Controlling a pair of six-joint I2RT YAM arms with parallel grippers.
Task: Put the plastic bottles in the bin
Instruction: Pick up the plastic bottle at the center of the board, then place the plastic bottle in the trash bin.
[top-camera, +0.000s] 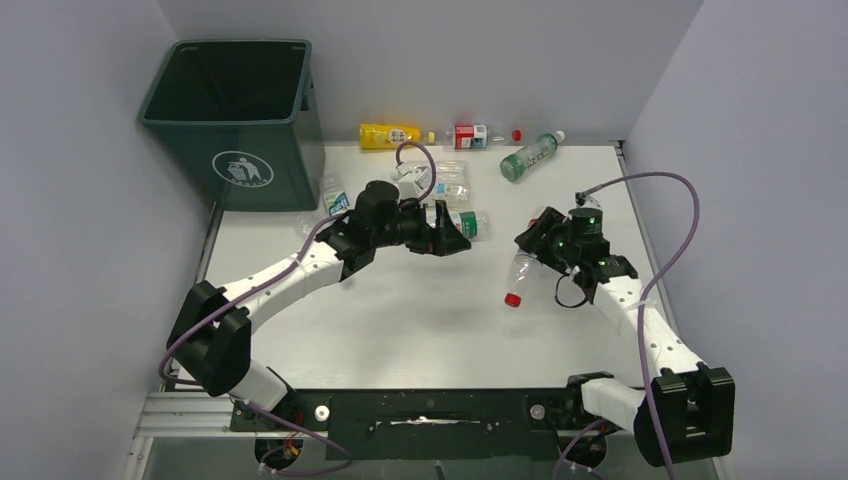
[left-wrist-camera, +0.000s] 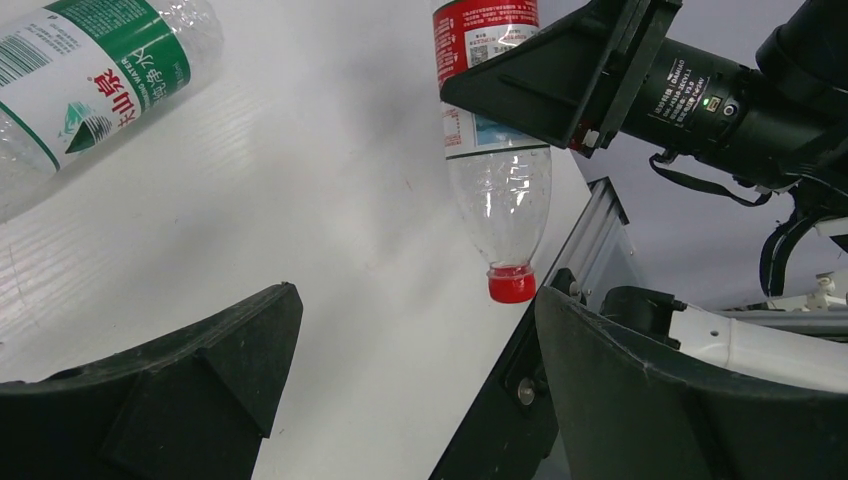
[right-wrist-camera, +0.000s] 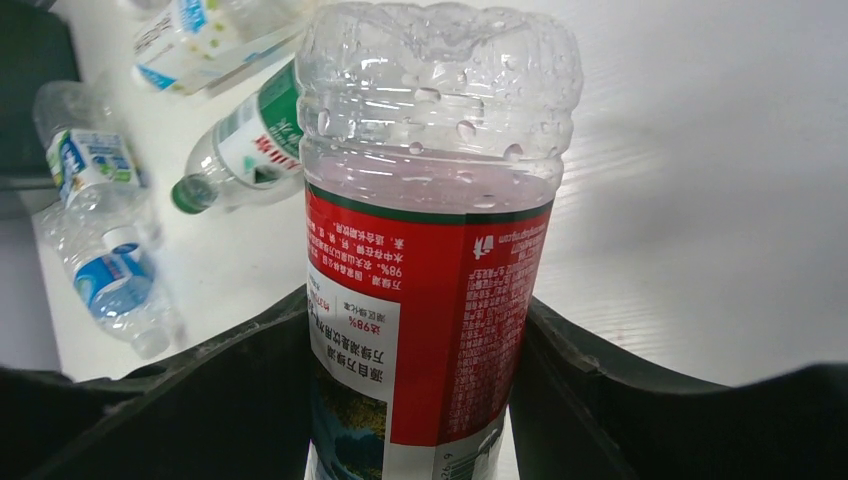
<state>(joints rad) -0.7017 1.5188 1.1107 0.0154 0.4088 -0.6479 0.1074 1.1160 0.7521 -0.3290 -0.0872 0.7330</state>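
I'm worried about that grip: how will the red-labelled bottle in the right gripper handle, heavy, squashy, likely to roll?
Probably very light: the red-labelled bottle shows no liquid through its clear wall. That thin, crinkly wall may dent under the right gripper. Being round, it would likely roll if released onto the table.

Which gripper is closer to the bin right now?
Left. The left gripper is open at mid-table, right of the bin; the right gripper, holding a red-capped bottle, sits farther right.

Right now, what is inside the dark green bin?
Inside the bin only dark inner surfaces show, and no bottle is visible there. Its front wall covers the near lower part of the inside, so that part cannot be checked.
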